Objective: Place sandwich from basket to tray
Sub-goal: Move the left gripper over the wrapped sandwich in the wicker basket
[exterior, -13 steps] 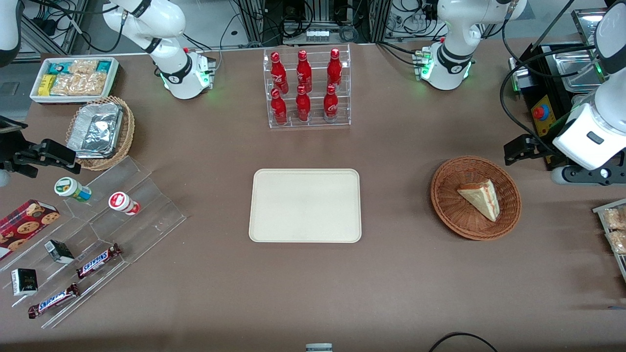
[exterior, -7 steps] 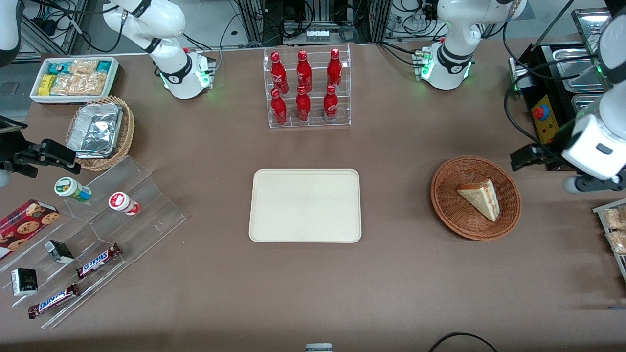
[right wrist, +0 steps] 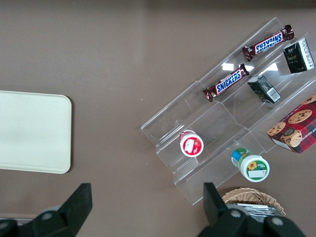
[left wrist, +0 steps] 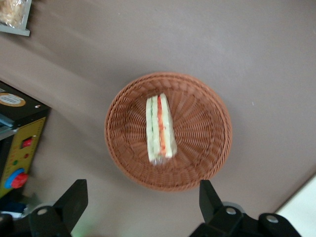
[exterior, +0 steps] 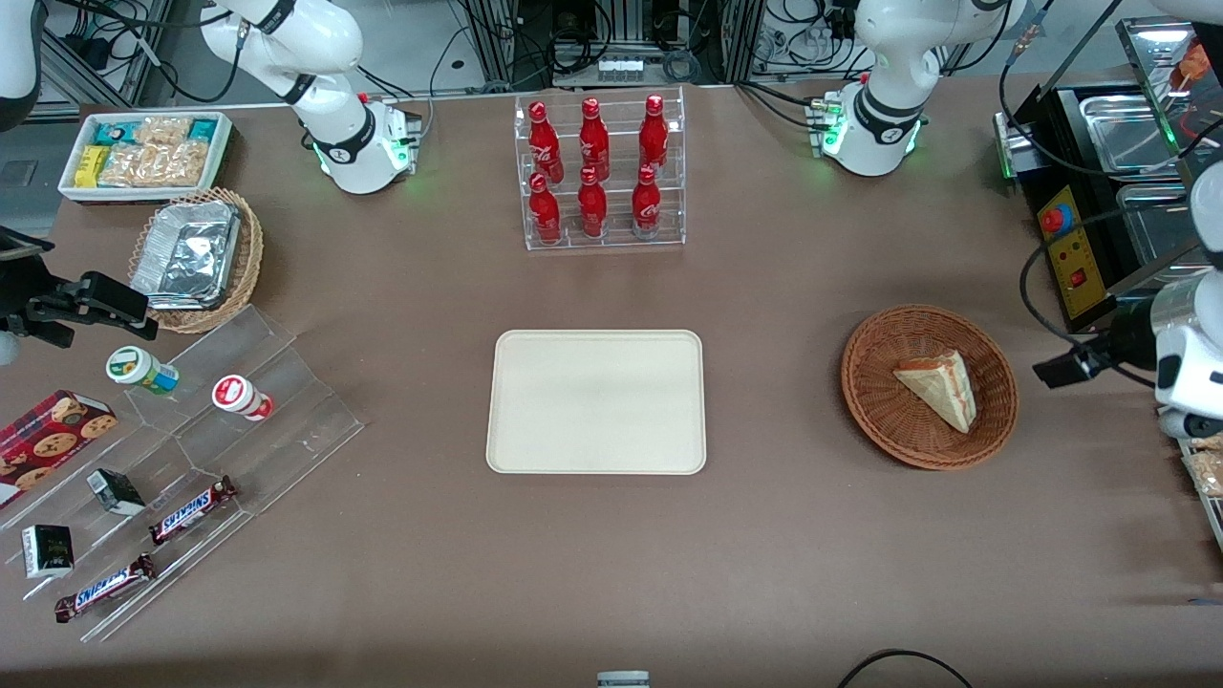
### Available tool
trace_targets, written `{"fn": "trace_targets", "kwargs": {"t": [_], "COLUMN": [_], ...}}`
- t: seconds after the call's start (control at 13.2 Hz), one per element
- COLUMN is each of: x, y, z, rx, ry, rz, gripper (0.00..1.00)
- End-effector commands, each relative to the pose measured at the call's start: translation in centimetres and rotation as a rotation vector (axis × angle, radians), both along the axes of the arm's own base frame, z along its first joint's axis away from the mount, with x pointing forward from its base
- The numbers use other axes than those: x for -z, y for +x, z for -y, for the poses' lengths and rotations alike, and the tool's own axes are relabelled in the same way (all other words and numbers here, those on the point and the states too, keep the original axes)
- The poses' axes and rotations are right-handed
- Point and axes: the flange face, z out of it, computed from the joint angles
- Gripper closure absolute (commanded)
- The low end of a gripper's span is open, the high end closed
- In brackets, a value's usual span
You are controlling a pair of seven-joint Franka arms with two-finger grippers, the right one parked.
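One sandwich [left wrist: 160, 129] under parted gripper [left wrist: 143, 201]

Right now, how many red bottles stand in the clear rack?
6: three on the upper tier, three on the lower. Left gripper, fingers open, hovers over the reddish-brown wicker basket.

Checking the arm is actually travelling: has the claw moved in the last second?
Yes. In the front view the claw, open, has come nearer the camera, alongside the basket; the sandwich lies untouched.
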Motion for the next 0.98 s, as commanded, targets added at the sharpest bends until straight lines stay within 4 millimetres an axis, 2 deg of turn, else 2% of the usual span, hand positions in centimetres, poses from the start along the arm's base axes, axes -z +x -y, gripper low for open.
{"fn": "trace_targets", "kwargs": {"t": [0.0, 0.15, 0.53, 0.76, 0.91], "x": [4.4, 8.2, 16.4, 19.5, 20.4], "y": [-0.8, -1.5, -4.3, -6.0, -6.5], "z": [-0.2, -0.9, 0.2, 1.1, 1.6], "rx": [-0.103, -0.176, -0.304, -0.347, -0.372], "ry": [0.032, 0.036, 0.038, 0.037, 0.038], "rz": [0.037, 0.062, 0.122, 0.133, 0.135], "gripper": [0.00, 0.00, 0.00, 0.00, 0.00]}}
